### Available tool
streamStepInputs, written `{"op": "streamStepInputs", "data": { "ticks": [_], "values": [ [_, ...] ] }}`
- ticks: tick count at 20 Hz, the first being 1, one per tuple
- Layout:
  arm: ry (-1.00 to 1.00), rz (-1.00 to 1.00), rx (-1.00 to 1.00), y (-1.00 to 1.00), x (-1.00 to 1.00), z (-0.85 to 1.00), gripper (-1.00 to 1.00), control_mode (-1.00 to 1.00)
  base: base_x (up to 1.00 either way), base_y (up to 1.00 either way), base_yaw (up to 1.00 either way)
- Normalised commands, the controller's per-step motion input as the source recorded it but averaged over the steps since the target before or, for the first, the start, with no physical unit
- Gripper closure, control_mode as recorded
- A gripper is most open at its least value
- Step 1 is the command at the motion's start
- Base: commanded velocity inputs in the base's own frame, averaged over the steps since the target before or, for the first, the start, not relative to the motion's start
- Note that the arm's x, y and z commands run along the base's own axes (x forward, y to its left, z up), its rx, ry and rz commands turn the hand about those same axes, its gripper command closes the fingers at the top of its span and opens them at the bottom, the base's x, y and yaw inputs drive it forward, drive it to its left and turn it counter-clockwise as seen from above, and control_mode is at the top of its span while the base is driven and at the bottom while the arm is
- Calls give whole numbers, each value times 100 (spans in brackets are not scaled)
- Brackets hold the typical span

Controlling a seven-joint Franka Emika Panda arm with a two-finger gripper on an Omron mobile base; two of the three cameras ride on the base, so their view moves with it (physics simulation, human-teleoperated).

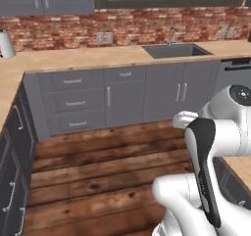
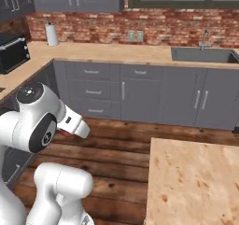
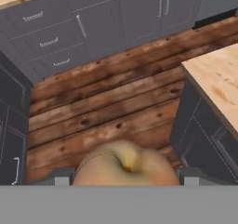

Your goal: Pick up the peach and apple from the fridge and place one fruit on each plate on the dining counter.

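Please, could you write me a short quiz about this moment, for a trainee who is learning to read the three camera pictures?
1. True or false: the pincer is shut on a peach.
2. In the hand view, what lies beyond the held fruit? A) the wood floor B) a plate C) the sink
3. Fill in the missing word: in the right base view, the dining counter lies on the arm's ____ side.

Key: 1 true; 2 A; 3 right.
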Motion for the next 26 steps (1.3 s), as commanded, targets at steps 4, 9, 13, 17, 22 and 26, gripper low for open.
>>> {"op": "streamStepInputs", "data": {
  "ticks": [4,9,13,17,22,26],
  "values": [
    [0,0,0,0,0,0,100,100,77,0,-24],
    [0,0,0,0,0,0,100,100,76,2,-27],
    [0,0,0,0,0,0,100,100,75,4,-32],
    [0,0,0,0,0,0,100,100,74,4,-35],
    [0,0,0,0,0,0,100,100,62,2,-39],
    [0,0,0,0,0,0,100,100,54,0,-45]
  ]
}}
